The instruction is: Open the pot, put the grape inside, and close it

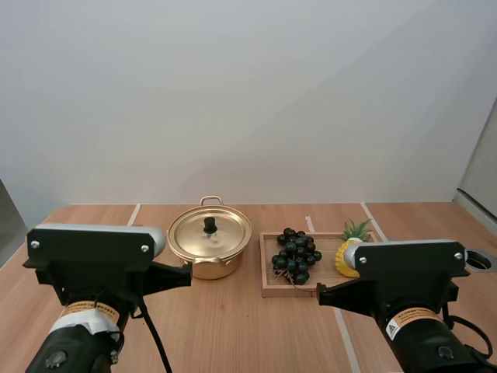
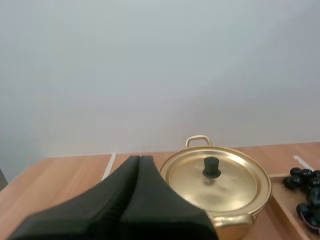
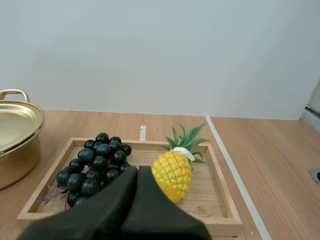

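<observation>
A gold pot [image 1: 210,250] stands mid-table with its lid [image 1: 210,231] on, black knob [image 1: 210,225] up; the left wrist view has the same pot [image 2: 220,187] and knob [image 2: 211,167]. To its right a bunch of dark grapes [image 1: 295,254] lies in a wooden tray [image 1: 268,291], seen closer as grapes [image 3: 95,165] in the right wrist view. My left gripper [image 2: 139,161] is shut on nothing, held short of the pot and to its left. My right gripper [image 3: 137,171] is shut too, hanging near the tray's front edge [image 3: 130,222].
A small yellow pineapple [image 1: 351,253] with green leaves shares the tray with the grapes, on their right [image 3: 173,172]. Pale tape lines [image 1: 342,334] cross the wooden table. A round hole [image 1: 479,262] sits at the table's right edge.
</observation>
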